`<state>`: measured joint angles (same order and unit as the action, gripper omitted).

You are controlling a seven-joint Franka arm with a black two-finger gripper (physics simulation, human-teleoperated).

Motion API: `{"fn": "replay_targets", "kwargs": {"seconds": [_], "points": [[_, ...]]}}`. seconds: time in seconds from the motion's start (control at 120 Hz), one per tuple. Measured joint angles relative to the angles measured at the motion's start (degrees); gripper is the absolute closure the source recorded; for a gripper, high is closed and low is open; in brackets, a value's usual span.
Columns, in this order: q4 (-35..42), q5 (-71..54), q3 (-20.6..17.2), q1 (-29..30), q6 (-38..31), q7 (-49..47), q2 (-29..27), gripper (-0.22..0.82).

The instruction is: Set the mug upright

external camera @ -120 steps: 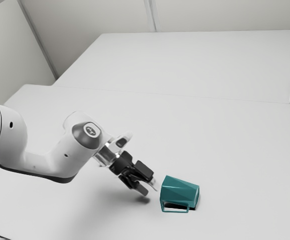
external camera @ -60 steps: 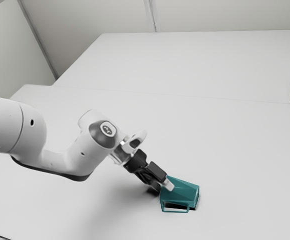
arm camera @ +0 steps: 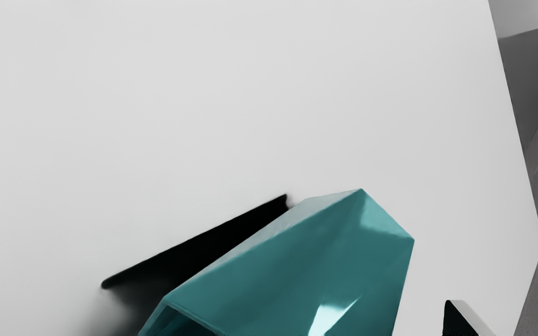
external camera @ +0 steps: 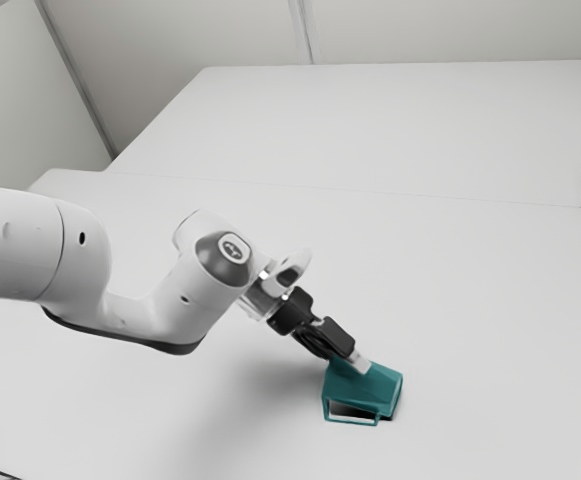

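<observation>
Exterior view, from its left: my white arm (external camera: 180, 300) slants down over the table (external camera: 490, 300) to my black claw (external camera: 350, 362), one pale fingertip overlapping the teal mug (external camera: 378, 390); whether they touch, I can't tell. The mug lies on its side on the table, its handle (external camera: 352, 422) toward the exterior view's near edge. In my wrist view, a dark shadow (arm camera: 203, 247) runs beside the mug, whose mouth is partly visible. My fingers are spread apart, and one fingertip (arm camera: 453, 324) stands clear beside the mug.
</observation>
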<state>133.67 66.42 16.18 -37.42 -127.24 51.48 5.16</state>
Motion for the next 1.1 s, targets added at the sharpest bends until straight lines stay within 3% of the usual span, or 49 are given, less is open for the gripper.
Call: {"fn": "replay_targets", "kwargs": {"seconds": [0.117, 0.3, 0.742, 1.1], "points": [[-0.8, -0.1, 0.0, -0.4, 0.0, 0.2, 0.0, 0.55], [-2.1, -0.7, 0.0, -0.9, -0.1, 0.3, -0.2, 0.69], [-4.2, -3.7, -0.9, -3.2, -2.1, -1.3, -2.1, 0.78], [-8.1, -17.7, -0.2, -0.4, -5.5, -4.1, -3.6, 0.79]]}}
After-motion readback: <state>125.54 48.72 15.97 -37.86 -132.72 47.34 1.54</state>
